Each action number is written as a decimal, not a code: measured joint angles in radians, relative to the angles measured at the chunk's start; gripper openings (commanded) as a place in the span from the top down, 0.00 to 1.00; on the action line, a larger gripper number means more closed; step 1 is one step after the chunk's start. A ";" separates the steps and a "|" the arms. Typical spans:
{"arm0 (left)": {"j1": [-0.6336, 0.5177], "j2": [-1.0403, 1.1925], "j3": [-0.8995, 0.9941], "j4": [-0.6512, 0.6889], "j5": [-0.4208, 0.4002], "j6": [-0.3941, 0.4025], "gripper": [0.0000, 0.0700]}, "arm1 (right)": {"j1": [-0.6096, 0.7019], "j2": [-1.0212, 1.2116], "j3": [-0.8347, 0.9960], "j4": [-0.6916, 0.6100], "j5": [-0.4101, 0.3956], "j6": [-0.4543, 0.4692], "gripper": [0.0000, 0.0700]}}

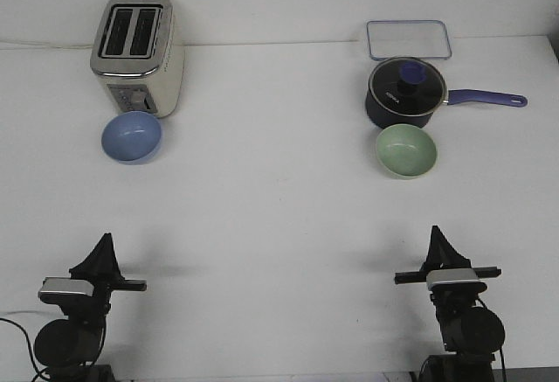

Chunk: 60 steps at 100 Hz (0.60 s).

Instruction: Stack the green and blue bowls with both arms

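Both hands [104,244] [436,236] well short of bowls [131,135] [406,150]

The blue bowl [131,136] sits on the white surface [271,216] just in front of the toaster [137,52]. The green bowl [405,150] sits just in front of the lidded saucepan [406,93]. Both arms are well apart from the bowls.

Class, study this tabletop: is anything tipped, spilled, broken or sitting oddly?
Nothing stands out. The blue bowl and green bowl sit upright and look empty. The toaster stands upright, the saucepan has its lid on, and a clear tray lies flat behind it. No spills show.
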<state>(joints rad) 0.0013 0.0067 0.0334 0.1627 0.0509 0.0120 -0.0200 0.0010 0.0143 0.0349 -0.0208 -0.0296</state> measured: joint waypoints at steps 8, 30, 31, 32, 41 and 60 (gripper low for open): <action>0.000 0.000 0.000 0.000 0.000 0.000 0.98 | 0.000 0.000 0.000 0.000 0.046 0.144 1.00; 0.000 0.000 0.000 0.000 0.000 0.000 0.98 | 0.000 0.066 0.117 -0.134 0.046 0.383 1.00; 0.000 0.000 0.000 0.000 0.000 0.000 0.98 | 0.000 0.074 0.129 -0.142 0.046 0.386 1.00; 0.000 0.000 0.000 0.000 0.000 0.000 0.98 | 0.000 0.082 0.140 -0.151 0.047 0.389 1.00; 0.000 0.000 0.000 0.000 0.000 0.000 0.98 | 0.000 0.181 0.252 -0.217 0.047 0.402 1.00; 0.000 0.000 0.000 0.000 0.000 0.000 0.98 | 0.000 0.487 0.530 -0.341 0.020 0.388 0.48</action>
<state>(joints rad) 0.0013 0.0067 0.0334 0.1627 0.0513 0.0120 -0.0204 0.4881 0.5446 -0.3061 -0.0006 0.3580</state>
